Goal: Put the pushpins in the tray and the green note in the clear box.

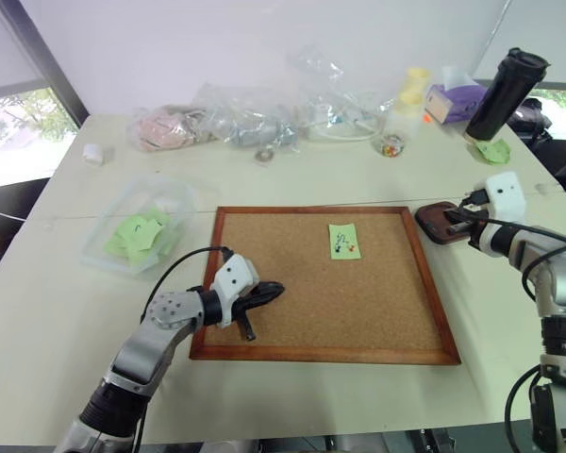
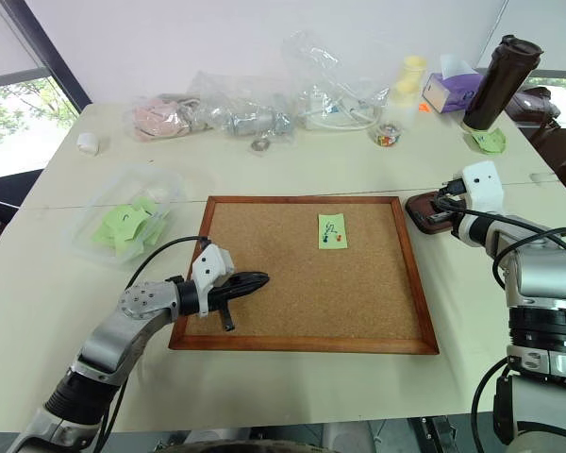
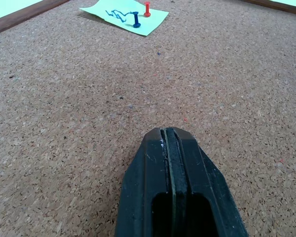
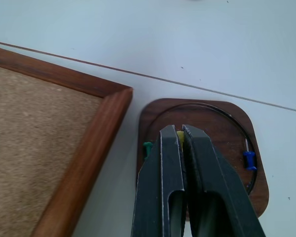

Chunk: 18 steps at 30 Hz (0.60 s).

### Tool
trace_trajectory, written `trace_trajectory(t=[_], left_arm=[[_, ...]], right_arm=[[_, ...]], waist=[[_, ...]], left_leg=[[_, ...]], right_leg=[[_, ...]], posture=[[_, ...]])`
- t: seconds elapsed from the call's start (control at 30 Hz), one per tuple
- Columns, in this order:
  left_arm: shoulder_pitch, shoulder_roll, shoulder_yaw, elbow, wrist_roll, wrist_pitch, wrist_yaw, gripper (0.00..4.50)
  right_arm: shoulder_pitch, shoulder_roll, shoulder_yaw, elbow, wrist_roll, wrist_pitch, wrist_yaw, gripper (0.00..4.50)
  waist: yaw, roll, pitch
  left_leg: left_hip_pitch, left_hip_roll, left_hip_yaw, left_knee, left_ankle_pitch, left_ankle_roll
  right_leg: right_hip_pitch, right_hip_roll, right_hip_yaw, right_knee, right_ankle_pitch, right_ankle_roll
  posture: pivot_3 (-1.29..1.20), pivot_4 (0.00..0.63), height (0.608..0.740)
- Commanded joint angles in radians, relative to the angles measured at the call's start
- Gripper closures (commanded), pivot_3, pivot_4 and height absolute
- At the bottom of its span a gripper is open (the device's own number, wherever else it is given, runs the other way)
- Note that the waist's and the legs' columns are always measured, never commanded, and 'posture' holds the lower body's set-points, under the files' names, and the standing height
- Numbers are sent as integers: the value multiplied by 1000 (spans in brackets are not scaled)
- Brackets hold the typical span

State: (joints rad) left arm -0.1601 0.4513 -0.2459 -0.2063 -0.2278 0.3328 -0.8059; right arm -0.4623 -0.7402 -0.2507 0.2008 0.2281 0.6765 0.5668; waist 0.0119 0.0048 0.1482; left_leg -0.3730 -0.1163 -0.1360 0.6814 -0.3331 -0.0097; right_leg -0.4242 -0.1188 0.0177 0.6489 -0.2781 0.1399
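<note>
Two pushpins (image 3: 141, 14) on the green note (image 3: 126, 15); right fingers (image 4: 180, 132) clamping a half-hidden yellow pin over the tray (image 4: 227, 121); left fingers (image 3: 168, 136) closed, empty.

The small light green paper note with dark handwriting (image 1: 343, 241) lies flat on the cork board, with a red pushpin (image 3: 147, 8) and a dark blue pushpin (image 3: 136, 19) standing upright in it. The small dark brown glossy tray (image 4: 222, 123) lies just beside the board's corner; a green pin (image 4: 147, 147) and a blue pin (image 4: 249, 159) lie in it. The shallow transparent plastic box (image 1: 141, 226) stands well apart, on the other side of the board.

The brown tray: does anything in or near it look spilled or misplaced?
Nothing looks spilled. The blue pushpin lies inside the tray; the green pushpin sits at its rim, toward the cork board, partly hidden by the right gripper, which pinches a yellow piece.
</note>
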Motion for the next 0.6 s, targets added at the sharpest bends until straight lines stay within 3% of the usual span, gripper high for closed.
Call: trace_trajectory(t=[0.03, 0.1, 0.2, 0.4, 0.6], left_arm=[[26, 10, -27, 33, 21, 15, -8, 4500], [28, 9, -28, 33, 22, 13, -5, 4500], [31, 9, -26, 33, 22, 11, -2, 4500], [38, 11, -21, 31, 23, 8, 4, 4500], [40, 9, -21, 36, 24, 4, 6, 4500]], right_arm=[[-24, 5, -41, 57, 8, -41, -24, 4439], [-31, 10, -43, 85, 12, -52, -28, 4180], [-34, 17, -32, 101, 11, -61, -34, 3082], [-38, 23, -18, 93, 17, -67, -28, 113], [-39, 27, -24, 49, 52, -20, -16, 39]], waist=[[0, 0, 0], [-1, 0, 0], [-1, 0, 0], [-1, 1, 0], [-1, 1, -1]], left_leg=[[0, 0, 0, 0, 0, 0], [0, 0, 0, 0, 0, 0], [0, 0, 0, 0, 0, 0], [0, 0, 0, 0, 0, 0], [0, 0, 0, 0, 0, 0]], right_leg=[[0, 0, 0, 0, 0, 0], [0, 0, 0, 0, 0, 0], [0, 0, 0, 0, 0, 0], [0, 0, 0, 0, 0, 0], [0, 0, 0, 0, 0, 0]], posture=[[0, 150, 740], [0, 150, 740], [0, 150, 740], [0, 150, 740], [0, 150, 740]])
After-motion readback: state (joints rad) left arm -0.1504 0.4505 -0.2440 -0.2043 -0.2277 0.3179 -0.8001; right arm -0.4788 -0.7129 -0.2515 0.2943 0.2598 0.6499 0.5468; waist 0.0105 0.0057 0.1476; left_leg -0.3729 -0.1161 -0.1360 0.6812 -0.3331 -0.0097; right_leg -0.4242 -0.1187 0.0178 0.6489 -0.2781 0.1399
